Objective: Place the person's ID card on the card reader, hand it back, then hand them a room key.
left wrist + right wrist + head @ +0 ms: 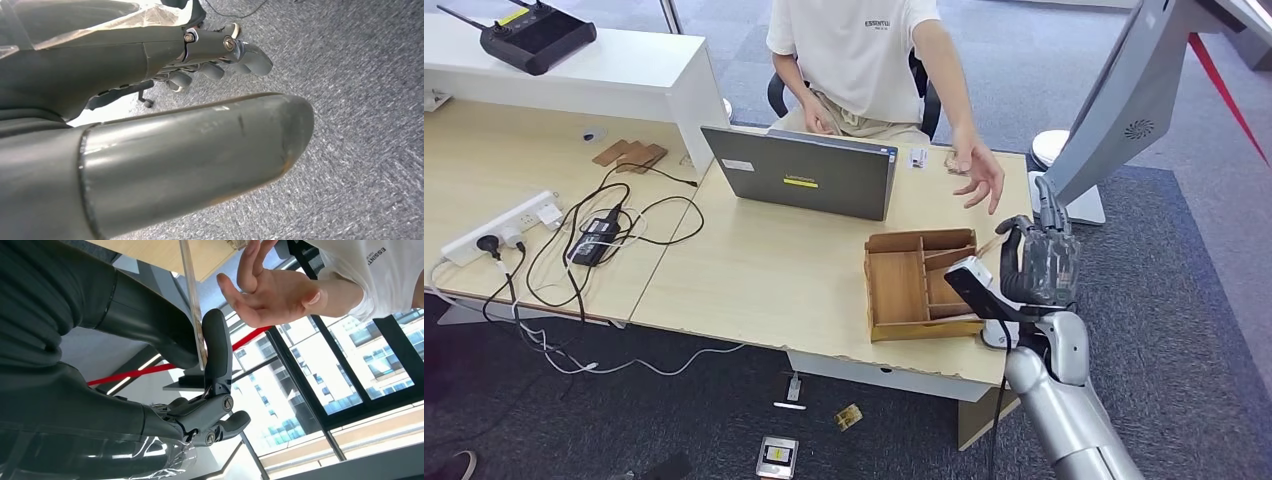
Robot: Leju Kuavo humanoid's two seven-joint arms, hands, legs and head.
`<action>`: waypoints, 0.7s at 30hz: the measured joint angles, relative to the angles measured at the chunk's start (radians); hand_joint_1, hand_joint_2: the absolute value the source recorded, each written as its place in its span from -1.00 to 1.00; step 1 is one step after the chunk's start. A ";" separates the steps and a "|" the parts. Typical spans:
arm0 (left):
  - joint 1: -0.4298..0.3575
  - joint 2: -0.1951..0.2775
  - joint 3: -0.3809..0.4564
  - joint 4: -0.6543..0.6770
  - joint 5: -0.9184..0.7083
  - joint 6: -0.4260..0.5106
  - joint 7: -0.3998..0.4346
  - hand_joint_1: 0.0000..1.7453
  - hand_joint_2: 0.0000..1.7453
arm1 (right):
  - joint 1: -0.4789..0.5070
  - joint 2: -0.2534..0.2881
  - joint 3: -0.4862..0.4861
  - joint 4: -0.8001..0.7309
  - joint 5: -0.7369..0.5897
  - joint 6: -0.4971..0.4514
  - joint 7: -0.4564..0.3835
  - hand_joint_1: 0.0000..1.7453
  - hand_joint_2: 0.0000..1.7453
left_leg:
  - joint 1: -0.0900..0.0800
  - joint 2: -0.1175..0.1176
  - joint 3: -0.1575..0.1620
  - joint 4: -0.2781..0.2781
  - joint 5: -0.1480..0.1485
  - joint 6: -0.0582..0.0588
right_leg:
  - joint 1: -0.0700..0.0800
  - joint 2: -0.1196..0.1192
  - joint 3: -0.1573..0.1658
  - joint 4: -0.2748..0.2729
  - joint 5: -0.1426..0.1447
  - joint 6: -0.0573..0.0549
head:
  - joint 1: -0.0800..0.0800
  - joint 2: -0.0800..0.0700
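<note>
My right hand (1039, 258) is raised at the table's right end. It pinches a thin card (192, 300), seen edge-on, between thumb and finger. The person's open hand (980, 176) hovers palm-down close above and beyond my hand, and that same person's hand (270, 290) sits right beside the card's end. A wooden compartment tray (894, 285) lies left of my right hand; its visible compartments look empty. My left hand (165, 115) hangs over grey carpet, holding nothing, its fingers (245, 55) loosely extended.
A grey laptop (809, 175) stands mid-table in front of the seated person. A power strip (499, 225) and tangled cables lie at the left. A black controller (534, 35) rests on the white counter. A grey slanted stand (1124, 100) rises at the right.
</note>
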 joint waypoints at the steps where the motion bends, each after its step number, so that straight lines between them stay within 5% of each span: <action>1: -0.002 0.000 -0.002 0.000 -0.001 -0.002 0.000 -1.00 -1.00 | 0.000 0.001 -0.004 -0.004 0.002 0.000 -0.002 1.00 1.00 | 0.000 0.000 0.000 0.000 0.000 0.000 | 0.000 0.000 0.000 0.000 0.000 0.000 | 0.000 0.000; 13: -0.041 -0.002 -0.039 -0.003 -0.048 -0.049 0.002 -1.00 -1.00 | -0.159 0.049 -0.027 0.133 -0.020 0.005 -0.119 1.00 1.00 | 0.000 0.000 -0.001 0.000 0.001 0.000 | 0.000 0.000 0.000 0.001 0.001 0.000 | 0.000 0.000; 21: -0.086 -0.008 -0.083 -0.005 -0.090 -0.086 0.010 -1.00 -1.00 | -0.326 0.098 -0.030 0.344 -0.012 0.029 -0.080 1.00 1.00 | 0.000 -0.001 -0.001 0.000 0.002 0.000 | 0.000 0.000 -0.001 0.001 0.002 0.000 | 0.000 0.000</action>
